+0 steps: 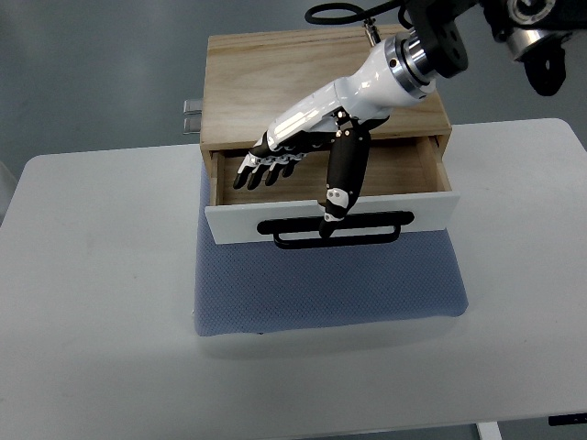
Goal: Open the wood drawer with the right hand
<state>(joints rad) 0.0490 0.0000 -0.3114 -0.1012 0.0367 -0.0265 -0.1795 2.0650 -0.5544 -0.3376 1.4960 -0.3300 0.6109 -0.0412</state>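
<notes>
a: looking at the wood drawer [326, 179], it sits in a small wooden cabinet [275, 82] on a blue mat [321, 284], far middle of the white table [92, 275]. it is already partly out toward the near side, its white front [431, 209] well clear of the cabinet.

b: and the right hand [303, 147]?

a: it reaches in from the far right. four fingers [261, 170] lie stretched flat and slightly fanned over the open cavity, gripping nothing. the thumb [341, 179] points down, its tip at the black handle [335, 229], seemingly hooked behind the bar.

b: how would it handle?

a: i'd judge it light, stiff and empty, sliding easily. the bar is the only sensible hold; it looks thin and smooth, so one digit could slip. the cabinet may also creep on the mat.

b: left hand?

a: out of view.
</notes>
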